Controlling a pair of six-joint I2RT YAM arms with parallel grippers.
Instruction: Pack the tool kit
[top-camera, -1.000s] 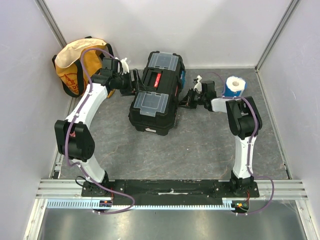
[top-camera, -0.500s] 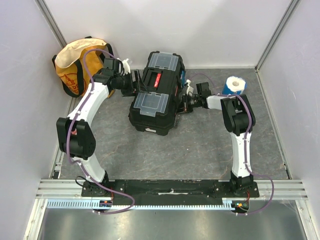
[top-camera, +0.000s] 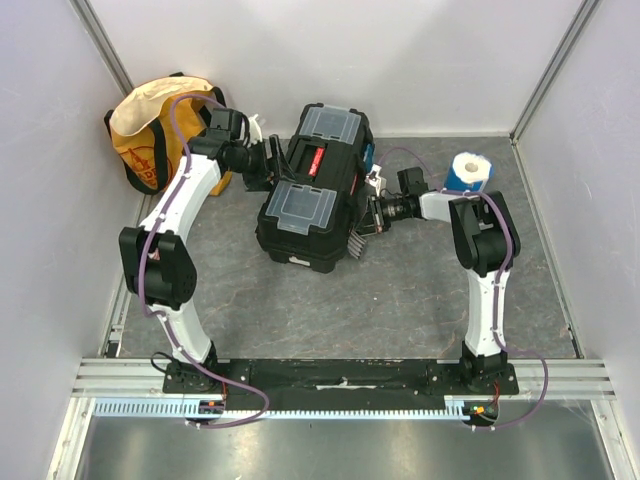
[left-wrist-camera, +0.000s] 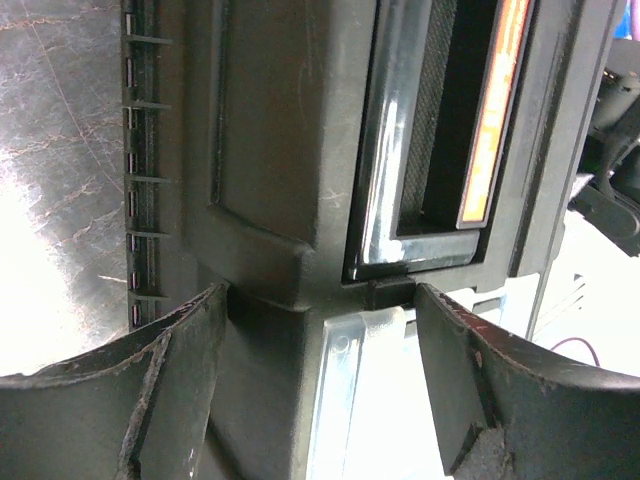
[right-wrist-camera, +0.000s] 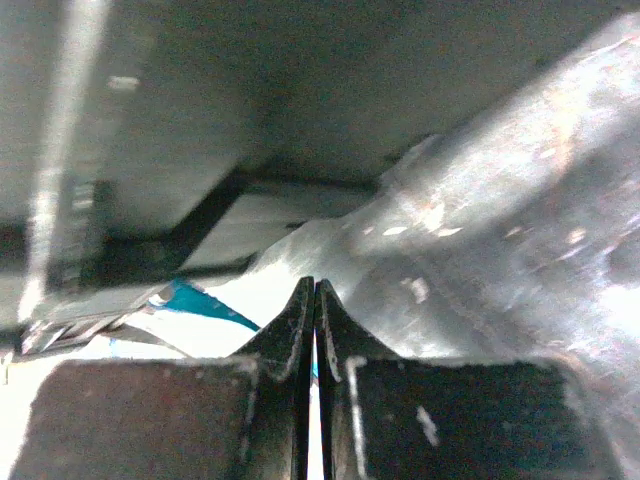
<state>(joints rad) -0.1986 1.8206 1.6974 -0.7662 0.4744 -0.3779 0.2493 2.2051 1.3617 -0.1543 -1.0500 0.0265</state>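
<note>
The tool kit sits closed and slantwise on the far middle of the grey table. Its two clear-lidded compartments are shut, and their contents are too small to make out. The left gripper is at the box's left side by the handle, fingers spread wide and gripping the box's edge. The right gripper points at the box's right side with its fingers pressed together. A yellow-orange bag stands open-mouthed in the far left corner.

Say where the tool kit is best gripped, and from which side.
The red-marked carry handle, from above, fingers across the bar. It runs along the lid's middle between the clear compartments, with a recess alongside; the tool kit body looks too wide to span. The left tool is nearest.
</note>
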